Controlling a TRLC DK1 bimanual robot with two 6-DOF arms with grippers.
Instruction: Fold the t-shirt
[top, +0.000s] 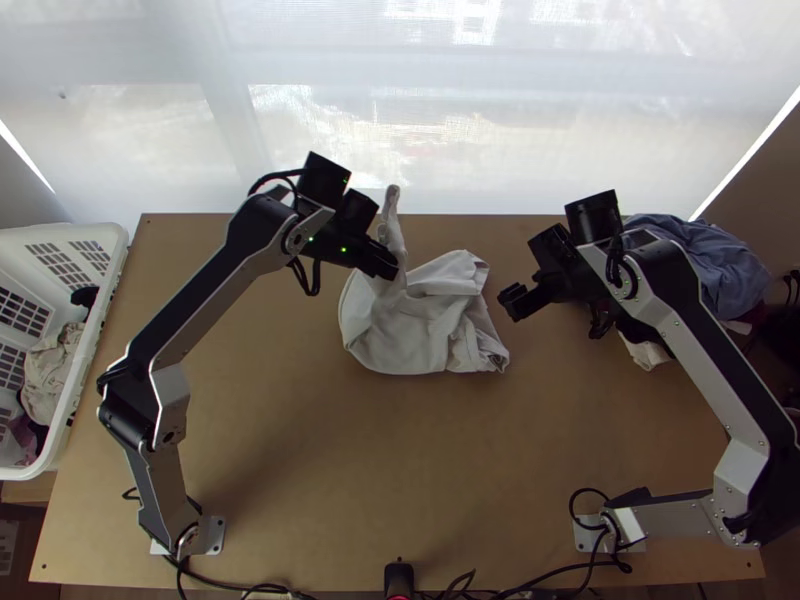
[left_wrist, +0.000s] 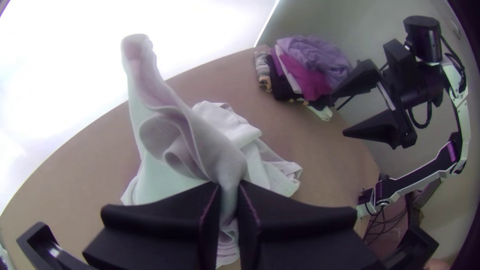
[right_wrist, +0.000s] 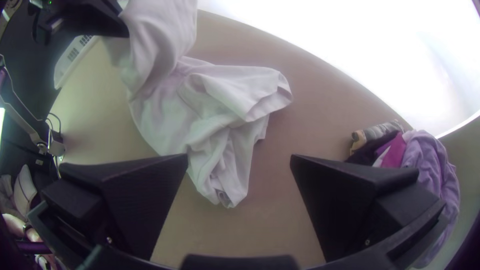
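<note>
A wooden table (top: 300, 480) fills the top view; your pale t-shirt (top: 430, 335) lies bunched towards the far edge's middle, partly raised. No neat fold shows; spreading and folding seem left. Your left arm (top: 205, 320) extends over it. In the left wrist view, your left gripper (left_wrist: 230, 184) pinches gathered cloth. In the right wrist view, your right gripper (right_wrist: 240, 155) is wide open, empty, beside the shirt.
</note>
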